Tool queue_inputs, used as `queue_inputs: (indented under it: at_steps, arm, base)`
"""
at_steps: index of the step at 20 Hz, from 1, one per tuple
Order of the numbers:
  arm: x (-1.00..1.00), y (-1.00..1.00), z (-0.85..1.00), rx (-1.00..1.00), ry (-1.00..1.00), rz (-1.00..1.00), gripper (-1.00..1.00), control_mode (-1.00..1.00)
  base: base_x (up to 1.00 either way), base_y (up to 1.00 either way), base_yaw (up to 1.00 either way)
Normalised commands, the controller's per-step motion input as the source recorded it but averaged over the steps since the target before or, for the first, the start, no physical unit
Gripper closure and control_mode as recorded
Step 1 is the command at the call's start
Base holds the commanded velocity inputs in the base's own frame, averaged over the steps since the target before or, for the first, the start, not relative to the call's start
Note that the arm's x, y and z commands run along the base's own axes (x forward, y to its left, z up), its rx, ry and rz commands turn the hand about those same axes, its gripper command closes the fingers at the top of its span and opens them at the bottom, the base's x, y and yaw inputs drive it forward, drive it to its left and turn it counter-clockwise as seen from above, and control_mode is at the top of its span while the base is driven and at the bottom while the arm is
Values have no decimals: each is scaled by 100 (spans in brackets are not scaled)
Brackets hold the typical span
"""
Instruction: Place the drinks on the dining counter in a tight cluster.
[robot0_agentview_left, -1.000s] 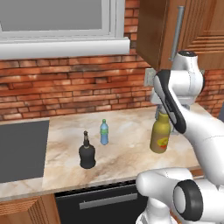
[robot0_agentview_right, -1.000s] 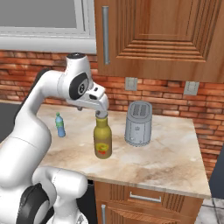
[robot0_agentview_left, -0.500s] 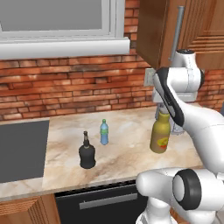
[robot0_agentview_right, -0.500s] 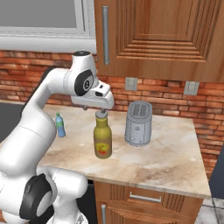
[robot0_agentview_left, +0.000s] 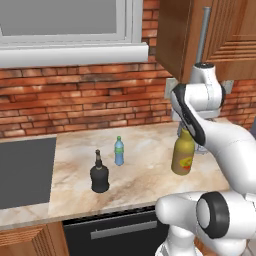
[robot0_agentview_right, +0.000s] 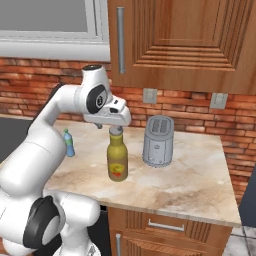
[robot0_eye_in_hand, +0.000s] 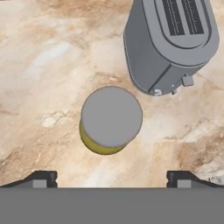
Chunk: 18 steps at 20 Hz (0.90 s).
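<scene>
Claw (robot0_eye_in_hand: 111, 177) spread wide just to one side of the upright olive-yellow bottle (robot0_agentview_right: 117, 159), grey-capped, its red-yellow label perhaps round.

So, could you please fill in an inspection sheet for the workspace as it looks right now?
Surface: beige marble counter, dark panel at its left end.
Job's things: olive-yellow bottle, black bottle and blue bottle all upright, spread apart.
Clutter: grey toaster beside the olive-yellow bottle, not touching.
Claw: claw open, just to one side of the olive-yellow bottle's grey cap, holding nothing.
Cables: nothing seen.
Surroundings: brick wall, window, wooden cabinets above.
</scene>
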Motion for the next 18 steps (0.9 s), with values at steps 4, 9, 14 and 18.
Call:
queue_inputs:
  at_steps: [4, 9, 14, 18]
  arm:
    - [35, -1, -14, 0, 0, 0, -100, -100]
    - [34, -5, -11, 0, 2, 0, -100, -100]
    - [26, -4, -16, 1, 1, 1, -100, -100]
    - [4, 0, -12, 0, 0, 0, -100, -100]
  base:
    - [0, 0, 0]
    - [0, 0, 0]
    - [0, 0, 0]
    - [0, 0, 0]
